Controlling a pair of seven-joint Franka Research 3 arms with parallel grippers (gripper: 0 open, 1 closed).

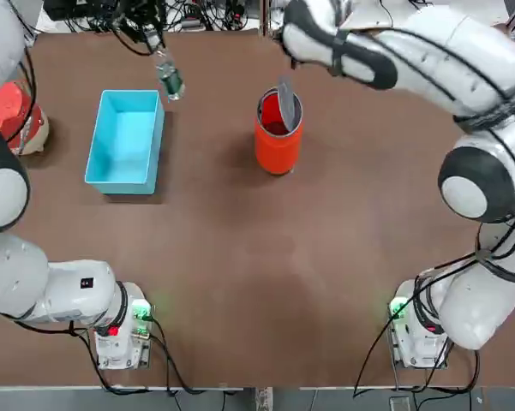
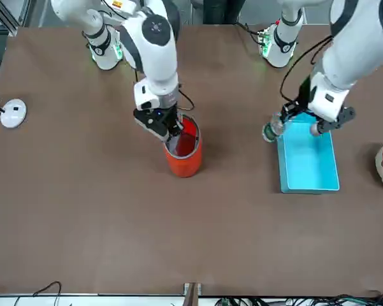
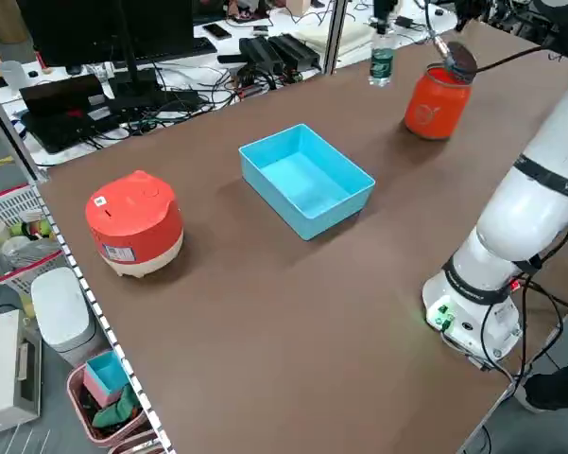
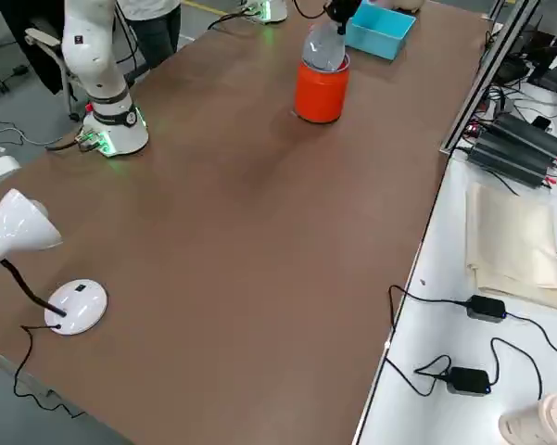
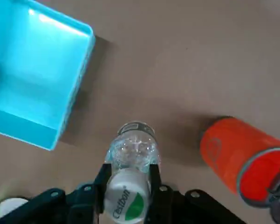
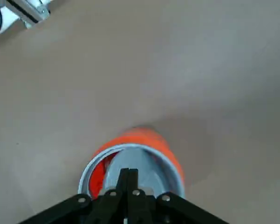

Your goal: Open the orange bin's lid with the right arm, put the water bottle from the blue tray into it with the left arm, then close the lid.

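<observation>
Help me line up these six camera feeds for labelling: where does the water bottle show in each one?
Top: water bottle in the left pincer, beyond the blue tray.
Front, beside the tray's far corner.
Left side, upper middle, hanging upright.
Right side: not visible.
Left wrist, cap toward the camera.
Right wrist: not in it.
Shared landmark: the orange bin, lid tipped up by the right pincer.

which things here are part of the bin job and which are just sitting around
In the job: orange bin, lid held up by right gripper, water bottle in left gripper, blue tray.
Lying about: red dome-shaped object, white lamp.
</observation>
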